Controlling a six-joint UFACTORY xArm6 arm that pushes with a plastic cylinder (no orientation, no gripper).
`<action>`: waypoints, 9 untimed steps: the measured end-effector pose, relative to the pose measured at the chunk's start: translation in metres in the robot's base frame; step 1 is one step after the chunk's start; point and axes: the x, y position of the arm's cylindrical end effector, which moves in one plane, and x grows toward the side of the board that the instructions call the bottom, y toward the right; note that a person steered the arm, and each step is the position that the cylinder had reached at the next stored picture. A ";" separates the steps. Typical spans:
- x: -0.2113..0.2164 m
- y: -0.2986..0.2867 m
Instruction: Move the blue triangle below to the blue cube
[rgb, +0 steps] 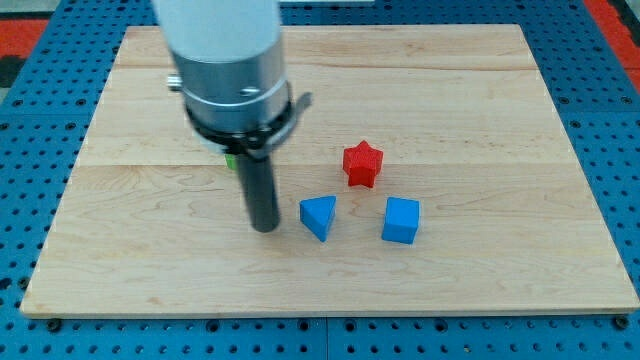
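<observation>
The blue triangle (319, 216) lies on the wooden board (480, 120), a little below the middle of the view. The blue cube (401, 220) sits to its right at about the same height, with a gap between them. My tip (265, 226) rests on the board just to the left of the blue triangle, close to it but with a small gap showing. The rod rises from the tip into the grey arm body at the view's top left.
A red star-shaped block (362, 164) stands above and between the two blue blocks. A small green block (230, 159) is mostly hidden behind the rod and arm body. The board lies on a blue pegboard table (610, 60).
</observation>
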 end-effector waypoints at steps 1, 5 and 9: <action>0.025 0.041; 0.039 0.043; -0.020 0.080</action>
